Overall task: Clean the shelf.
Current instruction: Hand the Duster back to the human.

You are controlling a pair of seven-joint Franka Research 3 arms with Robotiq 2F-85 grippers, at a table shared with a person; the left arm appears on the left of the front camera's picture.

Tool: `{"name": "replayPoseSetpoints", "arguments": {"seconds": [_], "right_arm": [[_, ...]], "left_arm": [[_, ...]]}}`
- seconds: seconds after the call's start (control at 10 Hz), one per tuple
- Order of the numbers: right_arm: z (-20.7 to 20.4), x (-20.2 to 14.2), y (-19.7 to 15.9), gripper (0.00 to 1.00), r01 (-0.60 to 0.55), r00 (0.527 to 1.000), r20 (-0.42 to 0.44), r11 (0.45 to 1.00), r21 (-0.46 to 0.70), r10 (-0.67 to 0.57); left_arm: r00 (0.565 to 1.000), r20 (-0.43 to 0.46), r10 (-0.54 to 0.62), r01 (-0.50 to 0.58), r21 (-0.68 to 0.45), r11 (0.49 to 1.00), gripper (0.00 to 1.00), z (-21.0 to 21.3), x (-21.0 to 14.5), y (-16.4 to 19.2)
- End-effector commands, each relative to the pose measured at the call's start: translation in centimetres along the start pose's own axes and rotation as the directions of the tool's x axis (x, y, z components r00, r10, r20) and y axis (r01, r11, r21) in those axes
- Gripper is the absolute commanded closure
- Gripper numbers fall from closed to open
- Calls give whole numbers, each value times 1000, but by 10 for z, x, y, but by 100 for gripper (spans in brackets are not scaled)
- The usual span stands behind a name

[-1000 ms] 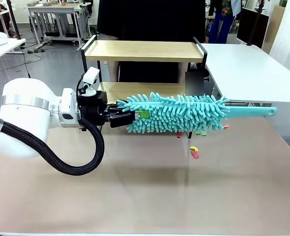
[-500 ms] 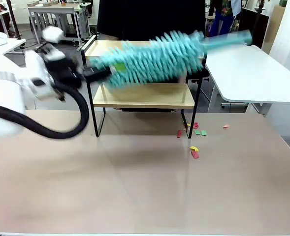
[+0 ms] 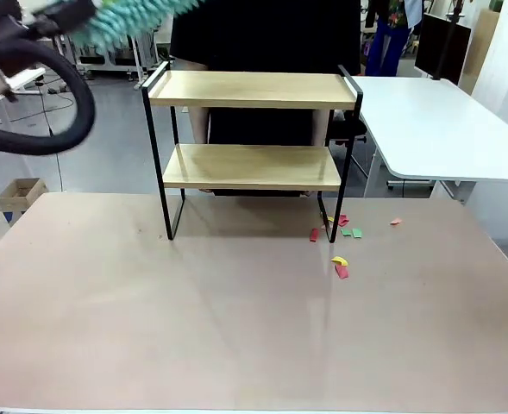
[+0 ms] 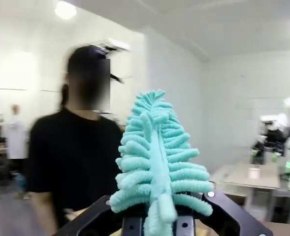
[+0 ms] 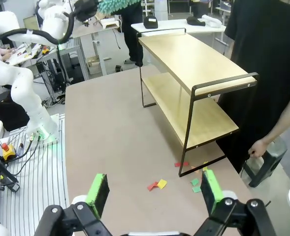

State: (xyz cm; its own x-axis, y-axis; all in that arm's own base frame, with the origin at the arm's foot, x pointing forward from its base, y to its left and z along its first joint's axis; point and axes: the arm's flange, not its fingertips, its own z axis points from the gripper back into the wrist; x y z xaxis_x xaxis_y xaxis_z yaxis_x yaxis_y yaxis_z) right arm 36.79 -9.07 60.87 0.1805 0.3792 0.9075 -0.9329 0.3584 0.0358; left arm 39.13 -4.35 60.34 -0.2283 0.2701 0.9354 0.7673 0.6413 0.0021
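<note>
Left claw (image 4: 154,223) pinching the duster (image 4: 157,167), fingers pressed on the tip of its teal chenille head, fronds standing up from the bottom edge of the left wrist view. Raised high in the front view, at the top left corner, duster (image 3: 133,15) blurred above and left of the shelf, well clear of it. Behind the duster in the left wrist view, a person (image 4: 71,157) in a black shirt.

Right claw (image 5: 154,191) spread wide, green pads (image 5: 98,194) well apart, nothing between them, hovering above the surface (image 5: 110,137) and looking down at it.

Shelf (image 3: 252,89) upright at the far middle of the surface (image 3: 236,319), both boards bare, black frame legs resting on the brown top. Person in black directly behind it. In the right wrist view, shelf (image 5: 194,69) seen endwise, with the person's hand (image 5: 258,147) hanging near its lower end.

Scraps (image 3: 341,233) of red, green and yellow paper scattered on the surface by the shelf's right front leg, a couple touching the leg, a few more lying slightly nearer the camera, one small piece off to the right. Same scraps (image 5: 157,185) in the right wrist view, between the pads and the frame's foot.

White table (image 3: 426,121) to the right of the shelf, beyond the brown surface.
</note>
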Motion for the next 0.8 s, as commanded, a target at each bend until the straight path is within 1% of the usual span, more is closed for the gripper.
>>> {"name": "replayPoseSetpoints", "arguments": {"seconds": [0.0,0.2,0.3,0.4,0.6,0.7], "right_arm": [[2,2,0,0,-14,1000,-7,1000,7,14],[2,2,0,0,-14,1000,-7,1000,7,14],[2,2,0,0,-14,1000,-7,1000,7,14],[2,2,0,0,-14,1000,-7,1000,7,14],[2,2,0,0,-14,1000,-7,1000,7,14],[2,2,0,0,-14,1000,-7,1000,7,14]], "left_arm": [[998,-24,-53,57,204,977,83,26,18,11],[994,-61,-86,103,383,918,83,70,32,31],[994,-80,-80,107,436,893,83,88,34,38],[990,-117,-84,132,505,853,83,100,33,43],[982,-181,-56,152,575,804,83,114,16,49],[977,-211,-35,157,596,787,83,117,3,52]]}}
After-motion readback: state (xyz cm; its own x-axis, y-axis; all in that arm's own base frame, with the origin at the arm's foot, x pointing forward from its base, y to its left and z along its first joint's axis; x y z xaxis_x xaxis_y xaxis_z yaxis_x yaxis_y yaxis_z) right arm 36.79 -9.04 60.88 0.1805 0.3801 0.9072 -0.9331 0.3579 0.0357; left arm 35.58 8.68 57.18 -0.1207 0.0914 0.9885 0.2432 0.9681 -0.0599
